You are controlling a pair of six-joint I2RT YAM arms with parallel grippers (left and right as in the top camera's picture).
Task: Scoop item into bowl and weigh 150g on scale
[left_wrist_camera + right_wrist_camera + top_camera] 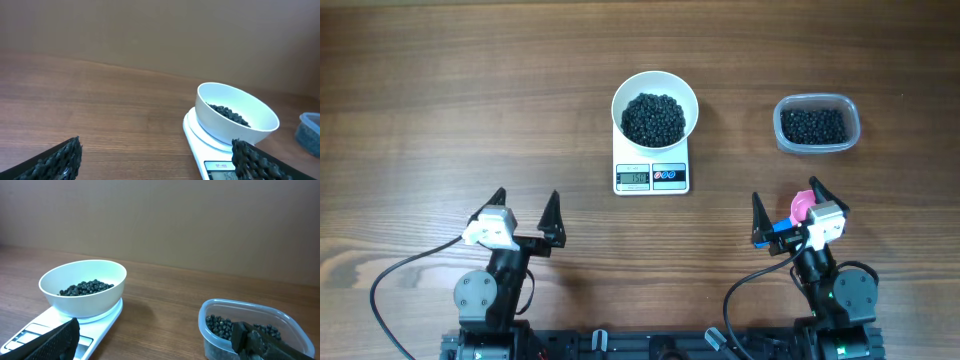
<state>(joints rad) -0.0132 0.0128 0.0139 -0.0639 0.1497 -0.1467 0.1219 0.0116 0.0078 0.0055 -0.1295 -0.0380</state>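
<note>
Beads (654, 118) in one bowl (620, 95), one scale (651, 178)

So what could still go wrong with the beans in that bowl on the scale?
The bowl sits toward the back of the small scale, so a bump might shift it and spill beans. The pink scoop lies below the right arm's open fingers; a careless move might knock it away. The display is too small to read, so another scoop might overshoot.

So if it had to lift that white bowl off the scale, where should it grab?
Probably the near rim of the bowl, from above, one finger inside, one outside: the wall is thin and flares open, and the beads sit below the rim.
</note>
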